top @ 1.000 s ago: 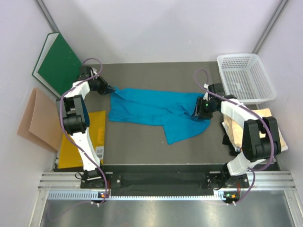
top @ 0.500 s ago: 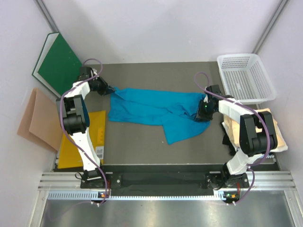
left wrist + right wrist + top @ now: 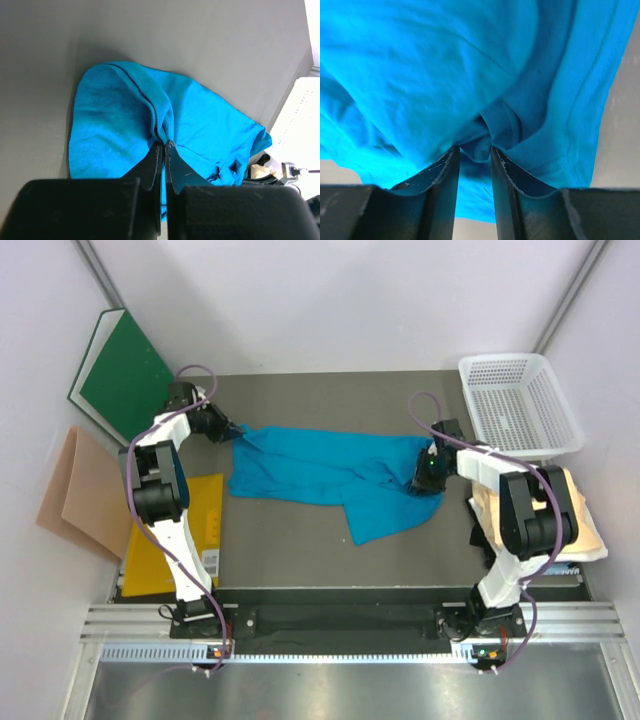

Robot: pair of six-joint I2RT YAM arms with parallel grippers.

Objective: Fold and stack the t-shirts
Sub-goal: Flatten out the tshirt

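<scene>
A: So, whereabouts on the table (image 3: pixel 330 400), the teal t-shirt (image 3: pixel 320 472)?

B: Stretched crosswise over the middle, long axis running left to right, with one loose flap trailing toward the near edge, right of centre.

A: Held by what?

B: Pinched at the left end only, so far. Left gripper (image 3: pixel 164 145) closed tight on a hem fold at the left end, plain enough from the left wrist. Right gripper (image 3: pixel 474 150) still closing on a bunched wad at the right end, with cloth packed into the narrow gap between the jaws.

A: Lying which way from each pincer, then?

B: Rightward from the left one, leftward from the right one. Slack and rumpled in between, not yet flat.

A: Nearer to which arm, that trailing flap?

B: Nearer the right, just inboard of its jaws.

A: Next move, at a guess?

B: Probably a pull apart along that long axis, to draw out the wrinkles before any fold. Worth watching for a slip on the right, given so thick a bunch.

A: And the cream t-shirt (image 3: pixel 588 530)?

B: Off at the right edge beside the right arm, nearer than the white basket (image 3: pixel 520 405). Partly hidden by the arm; not folded, as far as can be told.
</scene>
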